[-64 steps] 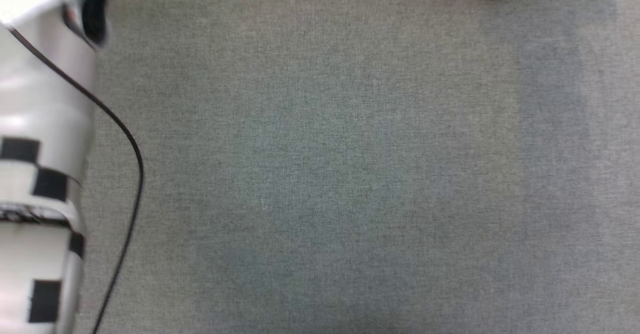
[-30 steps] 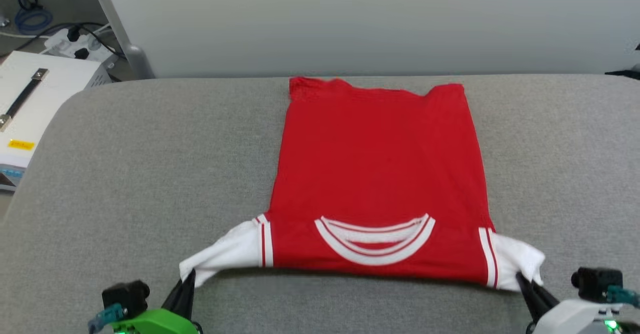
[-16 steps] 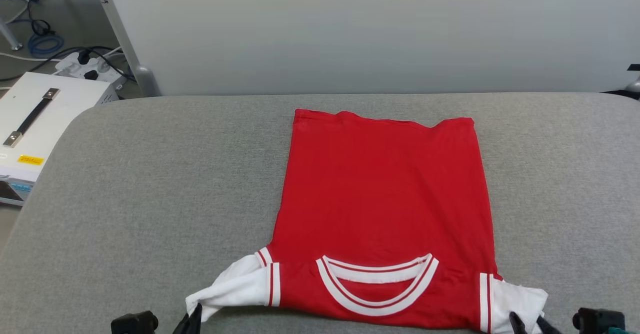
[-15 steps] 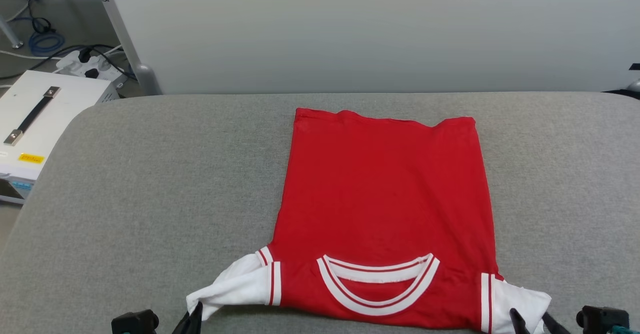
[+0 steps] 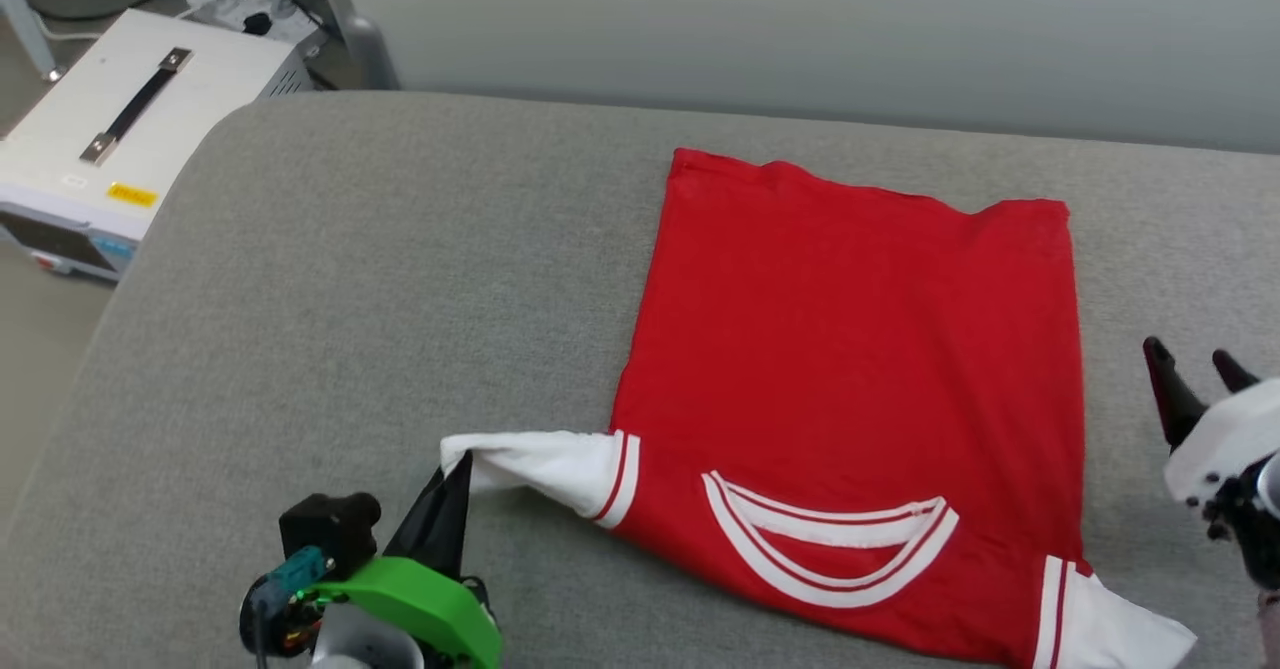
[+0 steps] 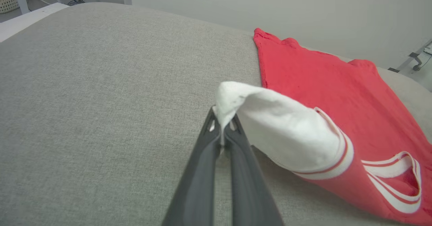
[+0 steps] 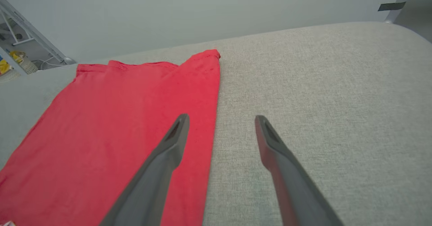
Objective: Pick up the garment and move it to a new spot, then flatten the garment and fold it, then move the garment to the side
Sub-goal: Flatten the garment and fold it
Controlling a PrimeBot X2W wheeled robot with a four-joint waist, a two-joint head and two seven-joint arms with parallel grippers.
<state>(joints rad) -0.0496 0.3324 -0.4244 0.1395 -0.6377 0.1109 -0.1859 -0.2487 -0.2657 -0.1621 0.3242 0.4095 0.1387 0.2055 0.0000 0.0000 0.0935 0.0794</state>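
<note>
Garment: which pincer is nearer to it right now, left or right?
Left. The left pincer is shut on the white sleeve of the garment, lifting it off the grey surface. The right pincer stands open beside the garment's right edge, gripping nothing.

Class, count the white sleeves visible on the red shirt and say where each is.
2. One sleeve is pinched in the left gripper; the other sleeve lies loose on the cushion at the near right corner of the shirt.

You are looking along the right gripper (image 7: pixel 221 119), its jaws standing wide apart and gripping nothing, one finger in front of the red garment (image 7: pixel 128 118) lying flat on the gray table (image 7: pixel 320 91).
</note>
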